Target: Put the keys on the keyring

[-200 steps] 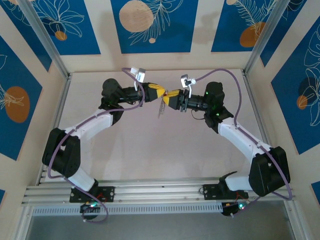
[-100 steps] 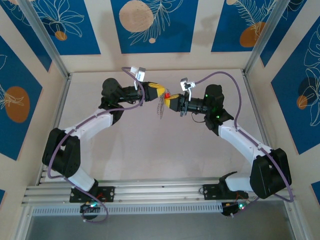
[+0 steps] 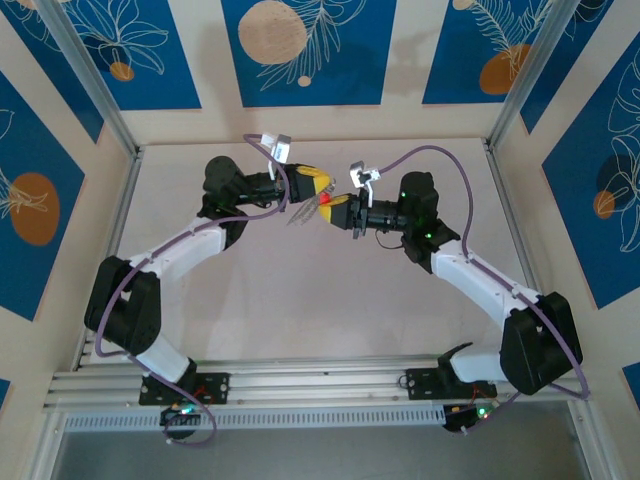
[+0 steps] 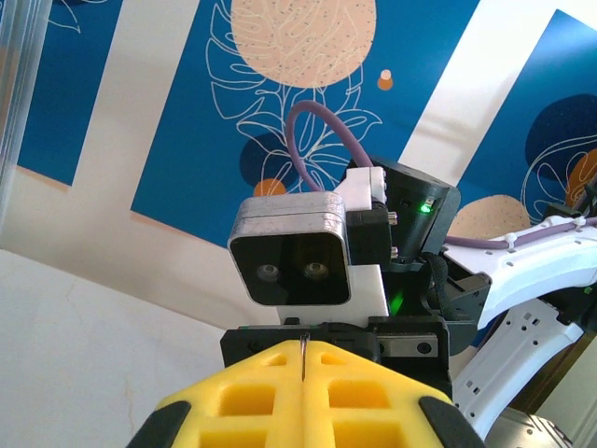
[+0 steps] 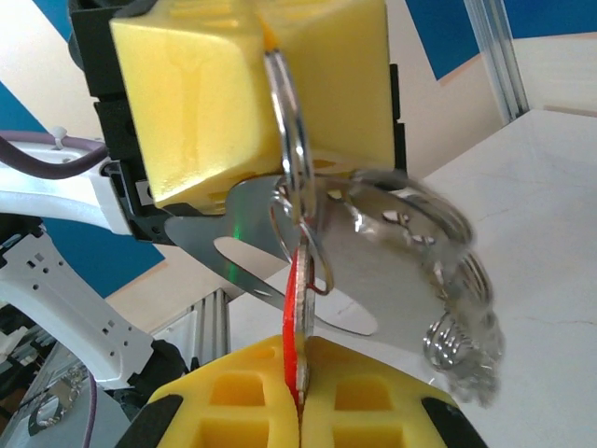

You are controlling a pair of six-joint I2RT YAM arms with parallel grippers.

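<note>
Top view: the two arms met toward 12 o'clock of the table (image 3: 250,300), above its surface, with the left gripper (image 3: 312,186) at 10 o'clock of the right gripper (image 3: 334,205). The red-headed key (image 3: 324,198) lay between the two fingertips, and the keyring (image 3: 300,212) hung at 8 o'clock of the key. Right wrist view: the right gripper's yellow fingers (image 5: 373,411) were pressed together on the key's red head, which stood on edge at 12 o'clock of the fingertips. The left gripper's yellow fingers (image 5: 196,103), at 12 o'clock in this view, were clamped on the thin keyring loop. The top of the key met the loop; whether it was threaded on could not be told. A blurred fringe of small metal pieces (image 5: 452,308) trailed toward 4 o'clock, and a flat silver plate (image 5: 238,257) hung behind. Left wrist view: a thin metal edge showed in the seam of the closed left fingers, facing the right wrist camera (image 4: 291,266).
</note>
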